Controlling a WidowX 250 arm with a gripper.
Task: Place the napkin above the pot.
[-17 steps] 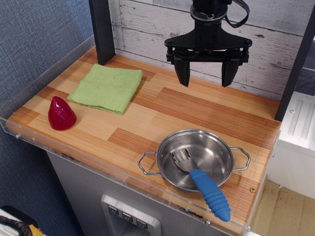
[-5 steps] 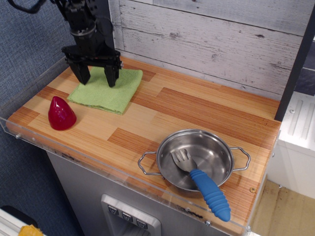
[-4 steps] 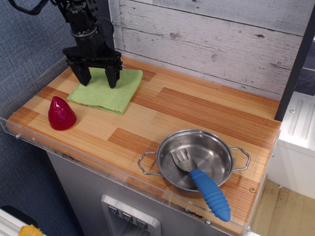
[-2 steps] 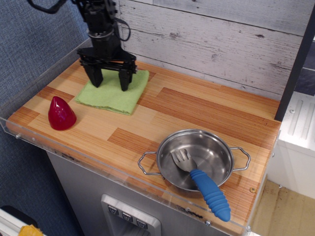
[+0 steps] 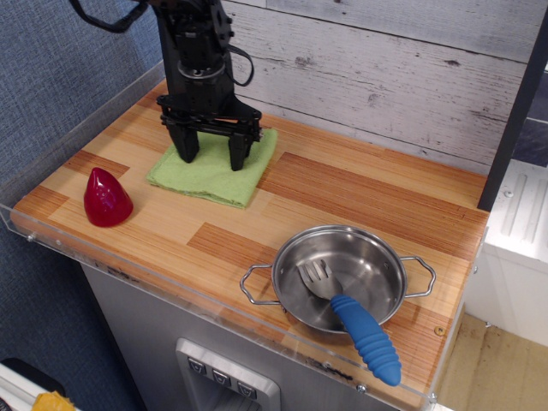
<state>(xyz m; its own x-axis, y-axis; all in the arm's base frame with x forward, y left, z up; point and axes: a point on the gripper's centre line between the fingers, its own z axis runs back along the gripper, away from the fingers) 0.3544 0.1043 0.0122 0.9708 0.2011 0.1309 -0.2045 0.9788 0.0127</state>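
Observation:
The light-green napkin (image 5: 214,174) lies flat on the wooden tabletop, left of centre near the back. My black gripper (image 5: 211,157) stands straight down on it, jaws spread, with both fingertips (image 5: 187,152) touching the cloth. The shiny steel pot (image 5: 377,247) with two wire loop handles sits at the front right, well apart from the napkin and gripper. A fork with a blue handle (image 5: 370,340) rests in the pot and sticks out over its front rim.
A dark red cone-shaped object (image 5: 105,198) stands at the front left. A clear acrylic rim (image 5: 77,248) runs along the left and front edges. A grey plank wall (image 5: 385,60) closes the back. A black post (image 5: 514,120) stands at the back right.
The gripper came from the right, settled on the napkin, and has moved right with it; the napkin has slid a few centimetres right. Pot, fork and red object have not moved.

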